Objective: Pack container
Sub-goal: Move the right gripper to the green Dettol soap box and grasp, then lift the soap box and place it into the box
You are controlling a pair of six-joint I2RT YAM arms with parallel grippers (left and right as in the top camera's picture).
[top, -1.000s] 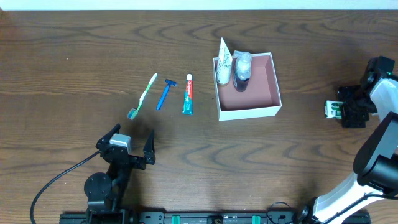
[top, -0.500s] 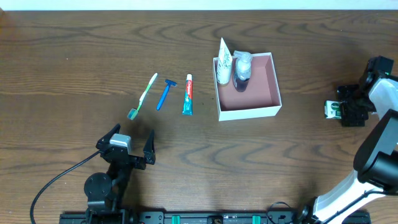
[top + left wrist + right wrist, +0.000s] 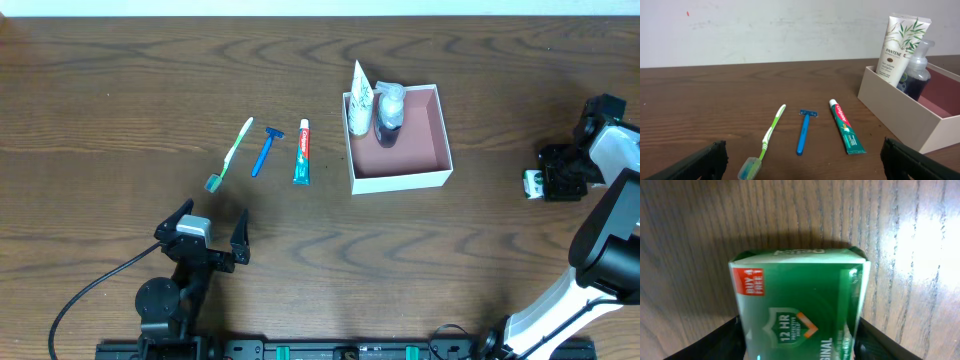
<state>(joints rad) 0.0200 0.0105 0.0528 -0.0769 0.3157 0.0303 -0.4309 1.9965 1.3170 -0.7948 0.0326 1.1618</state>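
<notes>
The container (image 3: 400,182) is a white box with a pink inside, right of the table's middle; it holds a white tube (image 3: 361,98) and a dark pump bottle (image 3: 389,112). My right gripper (image 3: 556,178) is at the far right, shut on the green-and-white soap box (image 3: 534,184). In the right wrist view the soap box (image 3: 797,295) fills the space between both fingers of that gripper (image 3: 800,342), above the wood. My left gripper (image 3: 205,240) is open and empty at the front left. A toothbrush (image 3: 231,152), a blue razor (image 3: 264,150) and a toothpaste tube (image 3: 302,152) lie ahead of it.
In the left wrist view the toothbrush (image 3: 767,140), razor (image 3: 804,131) and toothpaste (image 3: 846,132) lie side by side, with the container's white wall (image 3: 900,117) to their right. A black cable (image 3: 85,295) runs along the front left.
My right gripper has closed further on the soap box. The left arm and the other items have not moved.
</notes>
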